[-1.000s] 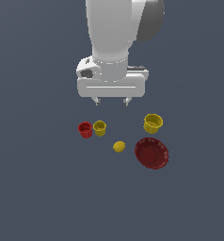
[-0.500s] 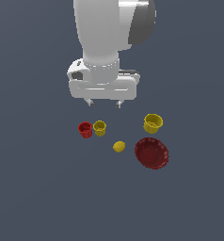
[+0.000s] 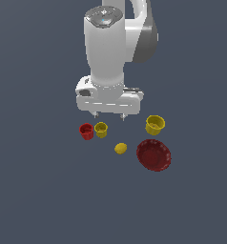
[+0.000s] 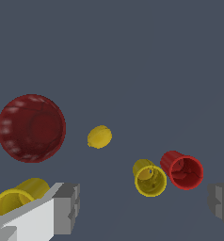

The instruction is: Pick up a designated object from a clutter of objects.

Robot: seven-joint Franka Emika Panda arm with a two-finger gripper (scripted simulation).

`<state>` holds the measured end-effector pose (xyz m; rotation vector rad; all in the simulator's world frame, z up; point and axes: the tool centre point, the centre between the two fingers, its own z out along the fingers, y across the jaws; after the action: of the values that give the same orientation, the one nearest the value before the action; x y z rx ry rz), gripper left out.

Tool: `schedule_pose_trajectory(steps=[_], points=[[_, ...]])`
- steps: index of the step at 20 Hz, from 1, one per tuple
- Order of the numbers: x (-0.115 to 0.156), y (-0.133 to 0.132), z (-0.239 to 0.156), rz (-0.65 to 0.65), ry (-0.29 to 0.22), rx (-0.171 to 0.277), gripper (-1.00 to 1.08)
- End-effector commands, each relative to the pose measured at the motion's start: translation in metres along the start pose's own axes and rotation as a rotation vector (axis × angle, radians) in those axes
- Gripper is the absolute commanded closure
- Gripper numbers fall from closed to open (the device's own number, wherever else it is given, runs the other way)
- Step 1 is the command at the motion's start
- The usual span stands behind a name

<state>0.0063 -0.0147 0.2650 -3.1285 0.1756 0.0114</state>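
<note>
Claw [image 3: 109, 114] shifted, above small cups [image 3: 101, 129]

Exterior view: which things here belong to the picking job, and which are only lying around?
Belongs to the job:
- small yellow lemon
- gripper, open, above the clutter

Only lying around:
- small red cup
- small yellow cup
- larger yellow cup
- dark red fluted round plate
</note>
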Motion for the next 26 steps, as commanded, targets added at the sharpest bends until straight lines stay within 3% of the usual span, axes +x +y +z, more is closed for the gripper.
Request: schedule_pose_trajectory(steps=[1,15,26], points=[[0.004,-0.005,0.019,0.018,0.000,-0.002,-0.92],[0.010,-0.042,0.152,0.143,0.007,-0.007,-0.92],[0.005,-0.051,0.187,0.176,0.008,-0.007,-0.92]])
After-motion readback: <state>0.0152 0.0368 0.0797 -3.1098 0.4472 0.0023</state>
